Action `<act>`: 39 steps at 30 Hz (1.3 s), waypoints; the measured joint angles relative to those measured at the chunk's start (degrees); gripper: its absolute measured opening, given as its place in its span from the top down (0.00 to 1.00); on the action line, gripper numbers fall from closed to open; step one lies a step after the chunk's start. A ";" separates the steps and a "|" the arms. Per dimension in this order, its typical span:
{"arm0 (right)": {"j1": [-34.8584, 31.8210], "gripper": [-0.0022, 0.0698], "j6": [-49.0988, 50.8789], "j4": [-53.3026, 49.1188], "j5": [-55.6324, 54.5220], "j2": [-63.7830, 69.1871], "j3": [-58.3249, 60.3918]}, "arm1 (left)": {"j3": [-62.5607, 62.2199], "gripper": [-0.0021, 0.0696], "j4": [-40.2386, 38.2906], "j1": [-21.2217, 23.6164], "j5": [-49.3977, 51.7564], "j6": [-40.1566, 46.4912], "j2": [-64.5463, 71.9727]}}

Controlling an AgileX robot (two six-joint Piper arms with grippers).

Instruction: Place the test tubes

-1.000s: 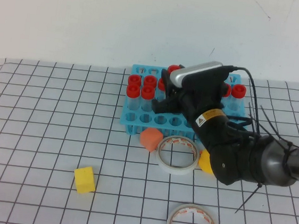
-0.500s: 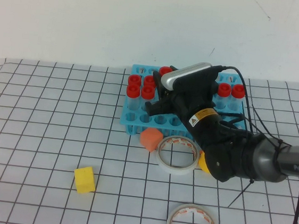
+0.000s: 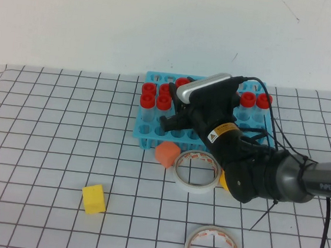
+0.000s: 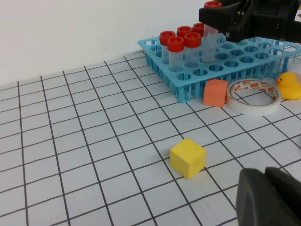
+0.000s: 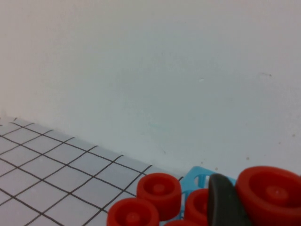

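Test tube point(image 4: 209, 40) with a red cap stands upright in the grasp of the right gripper point(image 4: 217, 21), whose black fingers clamp it just below the cap, above the back part of the blue rack point(image 3: 152, 140). Its cap sits well above the caps of the seated tubes point(image 3: 148, 101), and its lower end meets the rack's top face; whether it has entered a well I cannot tell. At least 4 of those red-capped tubes stand at the rack's left back corner, just beside the held one, and 2 more point(image 3: 248, 99) stand at the right back corner. An orange cube point(image 3: 166, 154) sits just beside the rack's front wall, a tape roll point(image 3: 195, 187) lies flat next to the cube, and a yellow duck point(image 4: 288, 85) sits beside that roll, under the right arm. Nearer the robot a second tape roll point(image 3: 214, 231) lies flat, and a yellow cube point(image 3: 94, 198) rests alone to the left, well apart from the rack. The left gripper point(image 4: 266, 190) is clenched on nothing, low over the table on the robot's near side, with the yellow cube ahead of it. Everything lies on a white cloth point(image 3: 44, 147) ruled with a black grid, which runs back to a plain white wall point(image 3: 105, 17).
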 joint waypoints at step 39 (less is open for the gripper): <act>-1.12 0.58 1.51 -6.67 1.89 0.03 0.00 | 0.00 0.97 0.00 0.00 0.00 -0.22 0.00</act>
